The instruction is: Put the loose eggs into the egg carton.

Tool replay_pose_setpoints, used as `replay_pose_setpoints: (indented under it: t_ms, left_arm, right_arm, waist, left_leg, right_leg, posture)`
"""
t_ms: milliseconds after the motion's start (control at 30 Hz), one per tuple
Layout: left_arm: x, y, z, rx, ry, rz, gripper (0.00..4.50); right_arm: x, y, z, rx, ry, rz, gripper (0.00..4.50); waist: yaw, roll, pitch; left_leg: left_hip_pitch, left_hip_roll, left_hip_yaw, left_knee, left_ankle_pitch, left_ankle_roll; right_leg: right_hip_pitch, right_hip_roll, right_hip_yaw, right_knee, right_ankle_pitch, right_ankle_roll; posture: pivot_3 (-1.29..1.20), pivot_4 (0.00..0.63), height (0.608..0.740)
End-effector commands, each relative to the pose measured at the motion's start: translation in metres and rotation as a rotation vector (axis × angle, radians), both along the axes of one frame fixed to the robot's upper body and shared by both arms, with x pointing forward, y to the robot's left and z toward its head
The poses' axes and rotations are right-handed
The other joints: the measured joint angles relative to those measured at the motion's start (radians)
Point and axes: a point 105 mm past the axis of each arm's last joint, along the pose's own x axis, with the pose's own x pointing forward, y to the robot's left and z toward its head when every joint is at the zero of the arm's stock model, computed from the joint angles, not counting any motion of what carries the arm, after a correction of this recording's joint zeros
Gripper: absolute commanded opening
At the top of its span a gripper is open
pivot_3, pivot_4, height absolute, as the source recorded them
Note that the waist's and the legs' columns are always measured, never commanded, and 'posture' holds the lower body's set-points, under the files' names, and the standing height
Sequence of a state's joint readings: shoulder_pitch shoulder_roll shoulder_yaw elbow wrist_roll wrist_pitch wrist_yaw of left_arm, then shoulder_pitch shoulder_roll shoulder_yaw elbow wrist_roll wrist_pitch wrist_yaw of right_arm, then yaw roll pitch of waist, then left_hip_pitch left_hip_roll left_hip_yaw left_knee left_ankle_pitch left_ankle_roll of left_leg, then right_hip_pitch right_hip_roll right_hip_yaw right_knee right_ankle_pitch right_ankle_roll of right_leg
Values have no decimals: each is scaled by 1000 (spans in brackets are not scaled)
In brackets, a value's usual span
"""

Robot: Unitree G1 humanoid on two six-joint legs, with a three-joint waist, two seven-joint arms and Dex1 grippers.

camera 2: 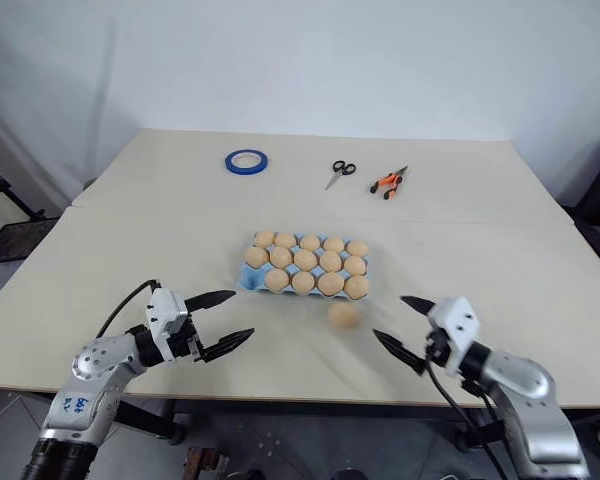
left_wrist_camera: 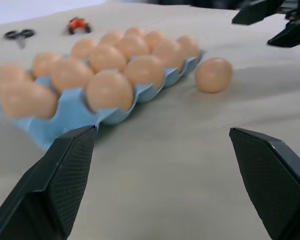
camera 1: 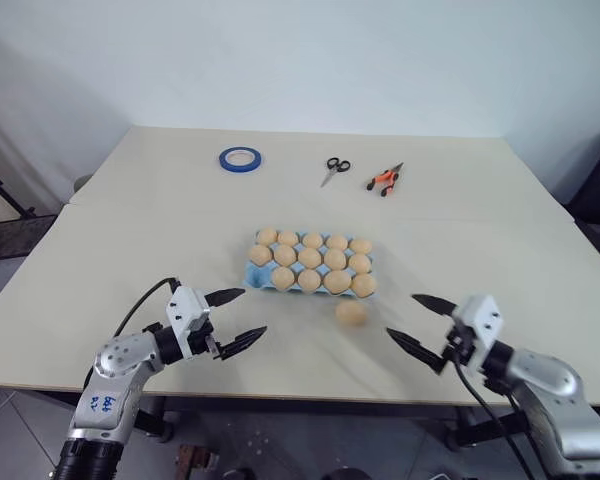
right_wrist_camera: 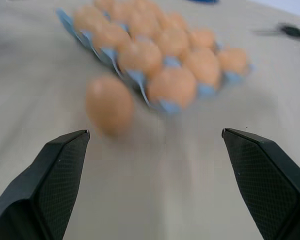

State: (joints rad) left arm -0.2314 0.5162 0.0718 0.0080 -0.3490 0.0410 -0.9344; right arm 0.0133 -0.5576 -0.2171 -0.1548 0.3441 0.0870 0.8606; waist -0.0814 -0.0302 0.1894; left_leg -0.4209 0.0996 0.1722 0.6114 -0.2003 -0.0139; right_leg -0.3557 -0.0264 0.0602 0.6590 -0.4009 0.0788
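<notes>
The light blue egg carton (camera 1: pixel 256 274) lies mid-table, its cups filled with several tan eggs. One loose egg (camera 1: pixel 351 312) rests on the table just off the carton's near right corner; it also appears as the loose egg (left_wrist_camera: pixel 213 74) and the loose egg (right_wrist_camera: pixel 109 104) in the wrist views. My left gripper (camera 1: pixel 236 316) hovers open at the near left, pointing toward the carton, nothing between its fingers. My right gripper (camera 1: pixel 420 322) is open at the near right, pointing toward the loose egg, with nothing in it.
At the far side of the table lie a blue tape ring (camera 1: pixel 240 158), black-handled scissors (camera 1: pixel 334 169) and an orange-handled tool (camera 1: pixel 385 179). The table's near edge (camera 1: pixel 310 385) runs just below both grippers.
</notes>
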Motion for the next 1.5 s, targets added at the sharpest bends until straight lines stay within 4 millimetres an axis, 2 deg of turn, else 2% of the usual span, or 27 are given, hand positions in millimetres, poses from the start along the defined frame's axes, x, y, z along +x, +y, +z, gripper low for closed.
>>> replay_pose_setpoints:
  t_ms: [33, 100, 167, 300, 400, 600, 800, 967, 1067, 1267, 1333, 1500]
  left_arm:
    - [-2, -11, 0, 21, -6, -90, 4500]
    - [0, -16, -2, 34, -5, -118, 4500]
    - [0, -20, -2, 39, -10, -146, 4500]
    - [0, -21, -1, 38, -17, -162, 4500]
    - [1, -19, -1, 34, -27, -144, 4500]
    - [-4, -11, -2, 25, -29, -99, 4500]
    - [-9, -2, -2, 16, -31, -45, 4500]
    - [-10, 3, -2, 11, -35, -8, 4500]
    - [-11, 5, -2, 9, -39, 10, 4500]
    - [-12, 20, -1, 3, -50, 90, 4500]
    - [-10, 28, 1, -16, -57, 142, 4500]
    - [-8, 54, 0, -76, -51, 306, 4500]
  right_arm:
    - [-3, -21, 1, -2, -51, -74, 4447]
    - [-3, -28, -8, -12, -43, -98, 4447]
    - [4, -26, -5, 6, -54, -89, 4447]
    - [14, 0, 2, 27, -39, 31, 4447]
    - [18, 22, -6, 1, 33, 135, 4447]
    - [34, 47, -18, -27, 141, 223, 4447]
    - [44, 81, -14, 3, 146, 325, 4447]
    - [52, 100, -15, 15, 133, 350, 4447]
    - [54, 108, -17, 23, 134, 368, 3855]
    - [47, 122, -10, 29, 117, 437, 1839]
    - [43, 131, -3, 25, 115, 474, 1718]
    - [40, 177, 39, 104, 42, 553, 1718]
  waist:
    - [-4, 0, 0]
    - [-2, 0, 0]
    - [-3, 0, 0]
    - [-6, 0, 0]
    - [-2, 0, 0]
    - [0, 0, 0]
    - [-2, 0, 0]
    - [-2, 0, 0]
    - [-2, 0, 0]
    - [-2, 0, 0]
    - [-3, 0, 0]
    - [-14, 0, 0]
  left_leg:
    - [0, 0, 1, 0, 0, 0]
    - [0, 0, 1, 1, 0, 1]
    - [1, 0, 1, 1, 0, 1]
    - [1, 0, 1, 2, 1, 1]
    - [1, 1, -1, 1, 1, 0]
    - [0, 0, 0, 2, 0, 1]
    - [0, 0, -1, 2, 1, 1]
    - [0, 0, 0, 2, 1, 1]
    - [0, 0, 0, 2, 1, 1]
    - [-1, 1, 0, 2, 0, 1]
    - [0, 1, 0, 2, 0, 1]
    - [0, 2, 0, 2, 1, 0]
  right_leg:
    - [0, 0, 0, 0, 0, 0]
    - [1, 0, 0, 0, 1, 1]
    - [0, 0, 0, 0, 1, 1]
    - [0, 0, 1, 2, 1, 1]
    - [0, 1, 0, 2, 1, 1]
    - [0, -1, 0, 1, 0, 1]
    - [-1, 0, 0, 3, 0, 1]
    - [-1, 0, 0, 3, 0, 1]
    - [-1, 0, 0, 3, 0, 1]
    - [-1, 0, 0, 3, 0, 1]
    - [-1, 0, 0, 3, 0, 1]
    - [-3, 0, 0, 5, 0, 0]
  posture:
    - [0, 150, 740]
    - [0, 150, 740]
    - [0, 150, 740]
    - [0, 150, 740]
    - [0, 150, 740]
    - [0, 150, 740]
    - [0, 150, 740]
    - [0, 150, 740]
    - [0, 150, 740]
    - [0, 150, 740]
    - [0, 150, 740]
    - [0, 150, 740]
